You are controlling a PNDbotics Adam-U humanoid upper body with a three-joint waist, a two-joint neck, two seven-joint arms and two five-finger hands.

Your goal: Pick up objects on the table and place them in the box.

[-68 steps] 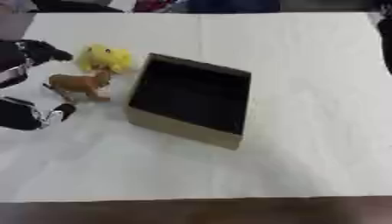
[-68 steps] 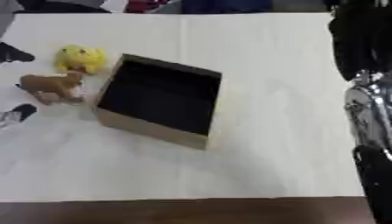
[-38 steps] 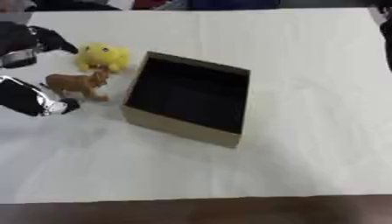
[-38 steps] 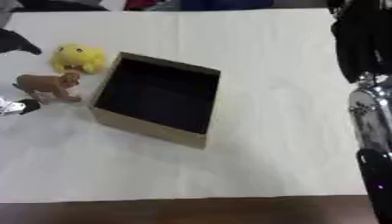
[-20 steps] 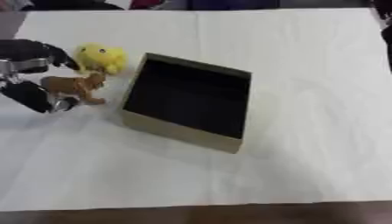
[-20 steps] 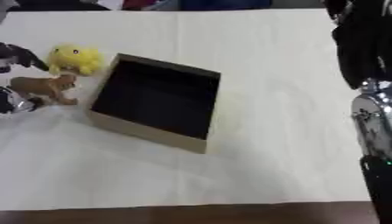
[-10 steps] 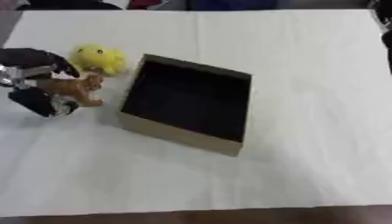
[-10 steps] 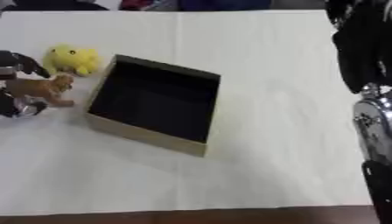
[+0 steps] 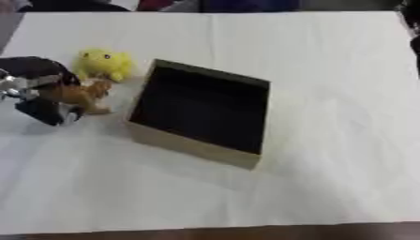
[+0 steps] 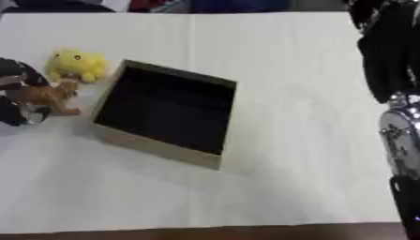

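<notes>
A smooth white cloth covers the surface (image 9: 328, 70). On it sits a shallow rectangular cardboard box (image 9: 201, 114), dark inside and lying askew. Just left of it lie a fuzzy yellow plush toy (image 9: 104, 64) and a small brown animal figure (image 9: 80, 95). The black left hand (image 9: 39, 91) reaches in from the left, fingers curled round the figure. The right arm (image 10: 390, 70) hangs along the right edge, its black fingers in view at the top right.

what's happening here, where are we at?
The left hand has its fingers curled round the brown toy animal at the table's left side, with the toy low by the table, not clearly lifted. The yellow plush toy sits just behind it, untouched. The open box beside them looks empty. The right arm shows along the right edge of the right eye view; its hand is in view at the top right.
</notes>
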